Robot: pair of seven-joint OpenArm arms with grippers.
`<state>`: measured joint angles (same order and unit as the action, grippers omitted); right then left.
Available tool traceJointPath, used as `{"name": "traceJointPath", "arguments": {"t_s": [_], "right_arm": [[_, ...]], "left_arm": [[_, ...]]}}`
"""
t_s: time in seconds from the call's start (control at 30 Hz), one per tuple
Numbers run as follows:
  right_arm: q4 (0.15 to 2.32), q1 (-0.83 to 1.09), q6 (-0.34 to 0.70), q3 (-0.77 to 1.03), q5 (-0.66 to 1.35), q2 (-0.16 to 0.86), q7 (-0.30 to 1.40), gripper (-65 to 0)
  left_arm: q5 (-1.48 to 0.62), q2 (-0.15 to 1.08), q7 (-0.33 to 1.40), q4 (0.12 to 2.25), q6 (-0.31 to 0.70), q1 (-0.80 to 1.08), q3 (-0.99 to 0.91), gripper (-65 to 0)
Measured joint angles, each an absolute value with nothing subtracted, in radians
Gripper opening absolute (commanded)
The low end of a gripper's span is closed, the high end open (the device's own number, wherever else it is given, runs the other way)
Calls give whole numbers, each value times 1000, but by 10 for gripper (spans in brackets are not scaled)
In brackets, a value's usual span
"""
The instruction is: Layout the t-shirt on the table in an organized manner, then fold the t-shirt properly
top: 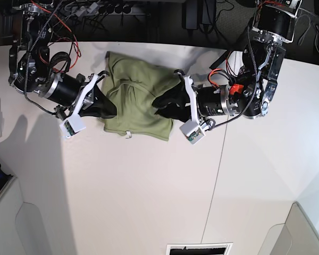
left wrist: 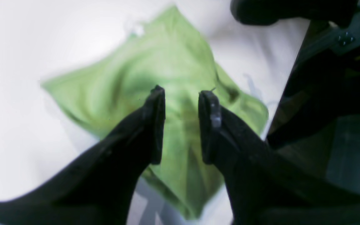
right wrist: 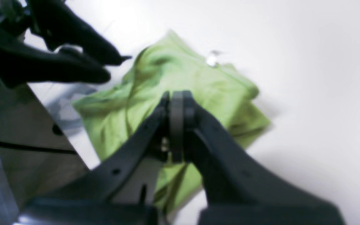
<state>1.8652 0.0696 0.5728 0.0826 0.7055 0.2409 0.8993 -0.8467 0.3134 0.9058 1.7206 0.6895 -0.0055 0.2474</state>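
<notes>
Above the crumpled t-shirt (top: 141, 101), I poise my left gripper (left wrist: 178, 93) parted and my right (right wrist: 177, 93) closed on nothing visible, likely positioned to spread the cloth.

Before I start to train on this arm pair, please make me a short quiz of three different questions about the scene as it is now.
1. True or false: the olive-green t-shirt lies neatly folded on the white table.
2. Which pincer stands open: the left pincer or the right pincer?
3. Fill in the gap: a small ____ tag shows at the edge of the t-shirt.

Key: 1. False, it lies bunched and creased. 2. The left pincer. 3. White.
</notes>
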Motion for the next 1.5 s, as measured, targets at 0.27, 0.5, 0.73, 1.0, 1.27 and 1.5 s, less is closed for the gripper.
{"name": "traceJointPath", "arguments": {"t_s": [0.27, 0.5, 0.73, 1.0, 1.27, 1.5], "right_arm": [[1735, 70, 573, -110, 536, 241, 864, -650], [1628, 66, 570, -124, 545, 241, 797, -650], [1759, 72, 569, -122, 558, 242, 834, -650], [1922, 73, 562, -78, 565, 241, 903, -650], [2080, 263, 565, 49, 670, 315, 945, -650], [2193, 494, 568, 208, 729, 370, 967, -650]], "left_arm": [[-665, 308, 712, 1658, 693, 126, 248, -461], [-637, 297, 665, 1586, 702, 120, 247, -461], [-702, 297, 788, 1741, 689, 107, 220, -461], [-839, 315, 950, 1838, 690, 114, 146, -461], [-848, 496, 976, 1994, 690, 323, 141, -461], [-793, 562, 982, 2114, 689, 561, 115, -461]]}}
